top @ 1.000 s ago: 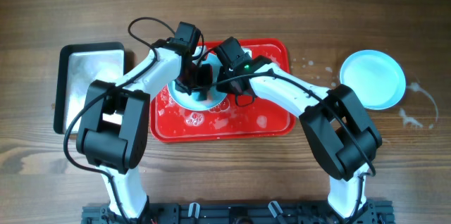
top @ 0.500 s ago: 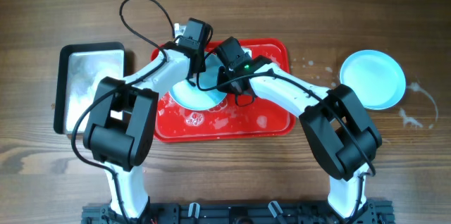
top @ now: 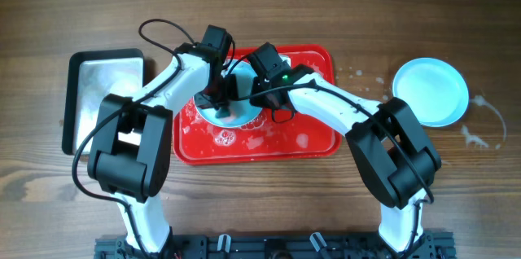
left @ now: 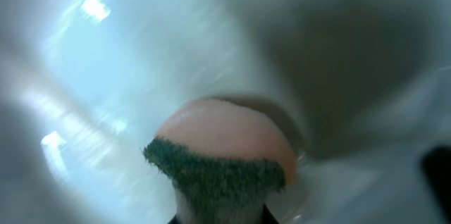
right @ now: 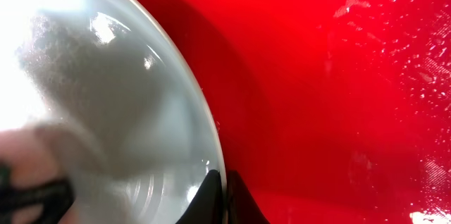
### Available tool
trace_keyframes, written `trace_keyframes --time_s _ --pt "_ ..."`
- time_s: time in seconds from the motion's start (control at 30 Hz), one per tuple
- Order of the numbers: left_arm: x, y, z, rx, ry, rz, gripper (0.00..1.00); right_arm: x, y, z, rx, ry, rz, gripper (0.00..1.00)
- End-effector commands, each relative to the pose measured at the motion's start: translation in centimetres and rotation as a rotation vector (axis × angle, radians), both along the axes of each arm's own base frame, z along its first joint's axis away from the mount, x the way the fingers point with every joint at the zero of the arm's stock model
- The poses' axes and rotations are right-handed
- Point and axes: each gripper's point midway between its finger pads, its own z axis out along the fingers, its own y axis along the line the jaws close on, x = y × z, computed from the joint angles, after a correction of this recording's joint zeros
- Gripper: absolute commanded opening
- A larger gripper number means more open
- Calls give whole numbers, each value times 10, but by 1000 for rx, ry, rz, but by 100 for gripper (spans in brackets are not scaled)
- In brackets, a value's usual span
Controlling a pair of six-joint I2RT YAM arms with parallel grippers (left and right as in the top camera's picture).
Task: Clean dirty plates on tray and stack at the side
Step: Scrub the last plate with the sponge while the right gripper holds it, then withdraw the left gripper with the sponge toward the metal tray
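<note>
My left gripper [top: 220, 94] was closed on the sponge [left: 224, 155], with the pink soft face pressed into the plate [right: 113, 90]. The plate sat over the left half of the tray [top: 313, 133]. I could not tell whether it lay flat or was tipped up a little. My right gripper [right: 224, 194] was narrow, its tips pinched on the plate's rim to steady it. A second plate [top: 431, 89] sat on the table well off to the right, and the pan [top: 104, 96] stood just left of the tray.

I took this to be mid-scrub. The plate looked wet and glossy and the tray was beaded with droplets, so I judged slip to be the main risk. The right pinch needed to be firm enough that the sponge could not drag the plate round. I thought the sponge should be pushed down flat rather than on an edge, then swept in overlapping circles from the middle out to the rim. It also had to stay clear of my right tips. The patch under those tips would go unwashed unless I regripped. My left view was too blurred to show what dirt was left.
</note>
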Motion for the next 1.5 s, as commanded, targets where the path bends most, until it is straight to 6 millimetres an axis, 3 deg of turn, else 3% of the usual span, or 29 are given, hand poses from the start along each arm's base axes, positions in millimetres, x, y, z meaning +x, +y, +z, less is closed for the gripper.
trace_keyframes --time_s 0.0,0.1,0.17,0.27,0.33,0.4,0.47,0.53,0.6,0.8,0.87,0.97,1.1,1.23,1.37,1.4,1.47 --pt "-4 -24 -52 -60 12 -49 4 -15 -17 -29 -81 61 12 4" --pt "33 -13 -50 27 -150 -28 4 -15 -17 -29 -81 61 12 4" --pt "54 8 -46 152 -251 4 4 -15 -17 -29 -80 59 12 4" --pt "67 38 -39 315 -323 48 4 -13 -16 -28 -76 54 11 4" --pt "65 63 -36 425 -320 74 4 -12 -15 -28 -72 49 11 4" --pt "54 80 -37 475 -265 82 4 -12 -15 -28 -72 48 11 4" --pt "30 97 -42 503 -159 136 4 -12 -15 -28 -72 48 12 4" --pt "6 100 -46 472 -49 183 4 -12 -15 -28 -71 47 11 4" --pt "-16 89 -52 376 67 189 4 -11 -15 -28 -69 45 12 4" --pt "-67 22 -45 -15 353 145 4 -13 -12 -28 -59 52 32 4" --pt "-81 -10 -31 -230 423 42 4 -14 -11 -28 -56 53 46 4" --pt "-89 -32 -5 -436 489 4 4 -17 -6 -27 -33 65 82 4" --pt "-67 -44 48 -721 475 11 4 -17 -4 -25 4 82 106 4" --pt "-17 -19 110 -844 295 51 4 -3 -20 -3 29 55 69 4" --pt "16 19 158 -816 72 70 4 19 -42 38 50 -41 61 4" --pt "22 37 160 -747 32 120 4 24 -52 54 35 -82 47 4" --pt "26 51 164 -712 -10 147 4 28 -66 76 -12 -140 29 4"
